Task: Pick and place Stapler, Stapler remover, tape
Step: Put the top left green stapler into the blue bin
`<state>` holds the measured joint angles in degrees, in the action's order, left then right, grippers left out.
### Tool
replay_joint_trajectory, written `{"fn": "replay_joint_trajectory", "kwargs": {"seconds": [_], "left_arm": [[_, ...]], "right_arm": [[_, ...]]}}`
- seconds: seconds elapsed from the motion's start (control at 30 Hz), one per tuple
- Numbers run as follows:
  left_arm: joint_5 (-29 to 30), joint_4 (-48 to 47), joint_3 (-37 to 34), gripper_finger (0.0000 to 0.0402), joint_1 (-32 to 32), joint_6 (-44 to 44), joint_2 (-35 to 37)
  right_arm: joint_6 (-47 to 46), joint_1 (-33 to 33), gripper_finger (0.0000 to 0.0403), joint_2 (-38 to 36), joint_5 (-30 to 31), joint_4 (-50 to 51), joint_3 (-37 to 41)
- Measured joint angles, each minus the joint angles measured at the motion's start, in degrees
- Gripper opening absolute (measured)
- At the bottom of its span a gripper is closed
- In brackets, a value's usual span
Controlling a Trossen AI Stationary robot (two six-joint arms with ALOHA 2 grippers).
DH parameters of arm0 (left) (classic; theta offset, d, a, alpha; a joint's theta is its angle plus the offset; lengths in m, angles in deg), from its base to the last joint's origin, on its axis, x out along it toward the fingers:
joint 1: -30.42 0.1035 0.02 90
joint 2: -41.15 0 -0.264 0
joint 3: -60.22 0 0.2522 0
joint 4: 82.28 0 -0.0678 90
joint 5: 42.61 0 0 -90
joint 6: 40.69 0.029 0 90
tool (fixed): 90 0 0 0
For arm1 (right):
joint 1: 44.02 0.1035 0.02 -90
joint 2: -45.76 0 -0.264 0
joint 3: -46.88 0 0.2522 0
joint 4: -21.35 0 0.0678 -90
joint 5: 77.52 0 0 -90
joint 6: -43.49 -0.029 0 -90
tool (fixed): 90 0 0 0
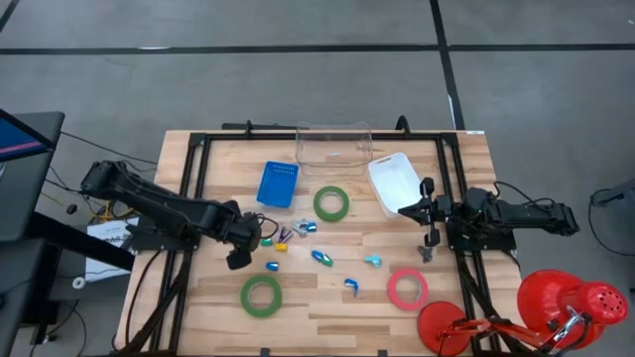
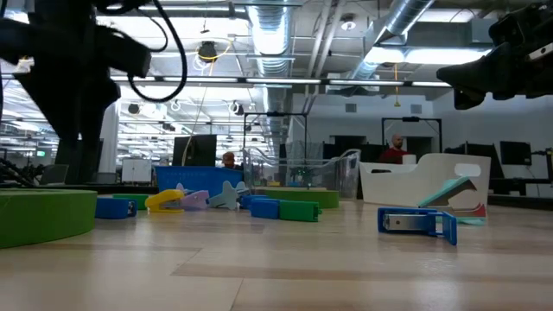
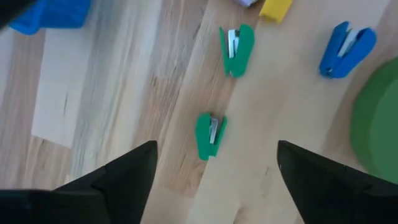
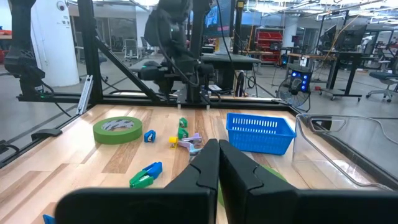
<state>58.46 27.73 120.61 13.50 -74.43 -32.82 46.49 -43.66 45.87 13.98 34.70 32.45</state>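
Observation:
My left gripper (image 1: 240,250) hangs open over the table's left middle, fingers pointing down, touching nothing. In the left wrist view a small green stapler (image 3: 211,135) lies flat on the wood just beyond the gap between my fingers (image 3: 214,180). A second green stapler (image 3: 237,50) and a blue one (image 3: 346,48) lie farther off. Three tape rolls lie flat: green (image 1: 261,295), green (image 1: 331,203), pinkish-red (image 1: 407,289). Other small coloured staplers and removers (image 1: 298,230) are scattered mid-table. My right gripper (image 1: 429,213) waits shut and level at the right.
A blue basket (image 1: 278,183), a clear bin (image 1: 333,144) and a white tray (image 1: 394,181) stand along the far side. A red lamp-like object (image 1: 556,302) sits off the near right corner. Black frame rails (image 1: 190,188) run along both table sides.

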Motion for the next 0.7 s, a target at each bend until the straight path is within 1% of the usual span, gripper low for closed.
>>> {"fn": "replay_joint_trajectory", "kwargs": {"seconds": [0.13, 0.37, 0.7], "left_arm": [[0.0, 2.5, -2.6, 0.0314, 0.0, 0.0, 0.0], [0.1, 10.4, -7.5, 0.0314, 0.0, 0.4, 0.0], [0.1, 12.7, -12.1, 0.0303, 0.0, 0.4, 0.0]], "right_arm": [[0.0, 0.0, 0.0001, 0.0, 0.0, 0.0, 0.0], [0.0, 0.0, 0.0001, 0.0, 0.0, 0.0, 0.0], [0.0, 0.0, 0.0001, 0.0, 0.0, 0.0, 0.0]]}}
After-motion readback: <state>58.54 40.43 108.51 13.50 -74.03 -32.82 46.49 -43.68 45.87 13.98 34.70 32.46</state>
